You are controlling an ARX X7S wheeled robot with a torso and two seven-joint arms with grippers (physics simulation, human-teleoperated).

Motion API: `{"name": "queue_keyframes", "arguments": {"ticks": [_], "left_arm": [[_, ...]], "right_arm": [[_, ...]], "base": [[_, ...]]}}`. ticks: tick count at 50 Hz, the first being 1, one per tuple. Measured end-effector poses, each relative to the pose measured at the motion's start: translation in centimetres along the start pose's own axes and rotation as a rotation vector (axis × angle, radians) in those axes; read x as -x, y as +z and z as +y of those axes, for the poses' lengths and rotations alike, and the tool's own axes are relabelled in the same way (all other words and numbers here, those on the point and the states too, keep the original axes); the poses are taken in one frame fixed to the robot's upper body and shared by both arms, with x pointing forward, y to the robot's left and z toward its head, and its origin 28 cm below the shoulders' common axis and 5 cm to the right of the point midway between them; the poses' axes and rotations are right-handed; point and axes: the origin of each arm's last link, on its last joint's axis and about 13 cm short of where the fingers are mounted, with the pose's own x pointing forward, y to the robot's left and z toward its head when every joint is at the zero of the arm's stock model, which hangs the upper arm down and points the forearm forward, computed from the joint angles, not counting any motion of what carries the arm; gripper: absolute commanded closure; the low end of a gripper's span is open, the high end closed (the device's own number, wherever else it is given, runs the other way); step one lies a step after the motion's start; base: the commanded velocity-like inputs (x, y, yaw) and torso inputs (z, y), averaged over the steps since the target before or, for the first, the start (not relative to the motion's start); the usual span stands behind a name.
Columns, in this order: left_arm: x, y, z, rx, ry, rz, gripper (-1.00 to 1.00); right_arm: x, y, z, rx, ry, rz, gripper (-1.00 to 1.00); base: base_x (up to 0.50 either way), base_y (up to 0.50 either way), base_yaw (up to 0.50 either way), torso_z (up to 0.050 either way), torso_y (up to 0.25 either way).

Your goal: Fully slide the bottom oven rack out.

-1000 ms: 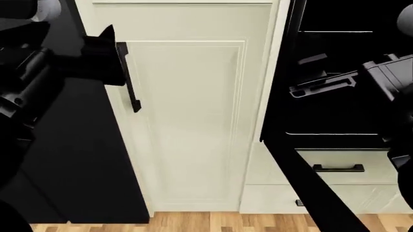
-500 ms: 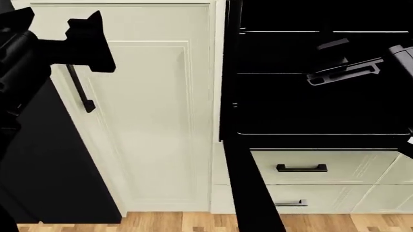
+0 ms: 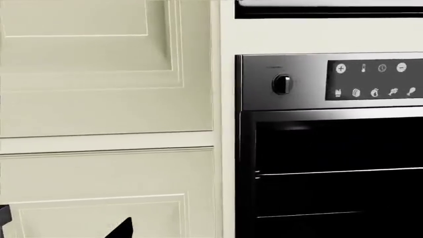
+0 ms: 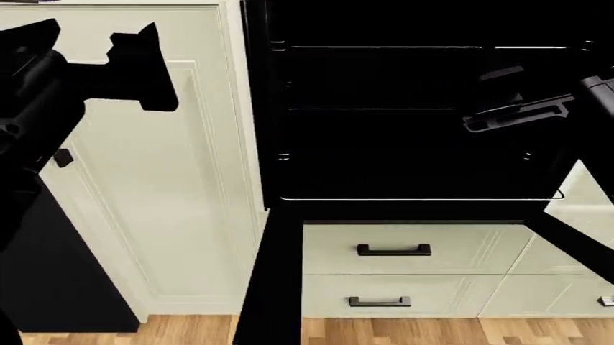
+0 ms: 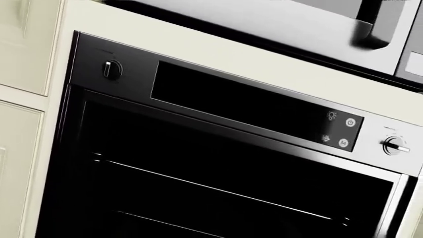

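Head view: oven (image 4: 422,129) open, all-black cavity centre-right, set among cream cabinets. Door (image 4: 278,287) dropped down, seen as dark frame edges running toward floor on both sides. Three pale lines across cavity = rack front rails. Lowest one, bottom oven rack (image 4: 418,198), sits at base of cavity just above front lip, still inside, not slid out. Bars not resolvable, only rail glint.

Below oven: two cream drawers, upper black bar handle (image 4: 395,250), lower handle (image 4: 379,302). Wood floor (image 4: 384,332) along bottom edge.

Left gripper (image 4: 134,68) up at upper left, in front of tall cream cabinet door (image 4: 182,180), well apart from oven. Black silhouette only; fingers apart or together: cannot tell.

Right gripper (image 4: 504,97) at right, in front of cavity at middle-rack height, above bottom rack, not touching it as far as visible. Two fingers show w/ clear gap between, nothing held: apart.

Left wrist view: steel control panel w/ round knob (image 3: 282,84), icon row, cavity below w/ two pale rail lines. Right wrist view: same panel tilted, knob (image 5: 111,69) one end, second knob (image 5: 395,146) other end, microwave-like steel unit (image 5: 297,20) above.
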Motion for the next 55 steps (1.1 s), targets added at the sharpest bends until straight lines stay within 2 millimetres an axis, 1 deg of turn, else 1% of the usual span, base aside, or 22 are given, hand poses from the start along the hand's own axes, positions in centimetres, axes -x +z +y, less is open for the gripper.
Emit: {"name": "queue_keyframes", "arguments": {"ticks": [31,42,55], "left_arm": [[0.04,-0.09,-0.11,0.02,-0.005,0.008,-1.0],[-0.04,-0.24,-0.12,0.018,-0.003,0.012,-1.0],[-0.14,-0.48,-0.08,0.014,0.001,0.025,-1.0]], "right_arm": [[0.02,-0.44,0.06,-0.02,0.003,0.005,-1.0],[-0.09,-0.57,0.1,-0.033,-0.001,0.017,-1.0],[-0.28,-0.37,0.14,-0.042,-0.007,0.023,-1.0]], "base": [[0.0,-0.5,0.0,0.0,0.0],[0.0,0.0,0.0,0.0,0.0],[0.18,0.0,0.0,0.0,0.0]]}}
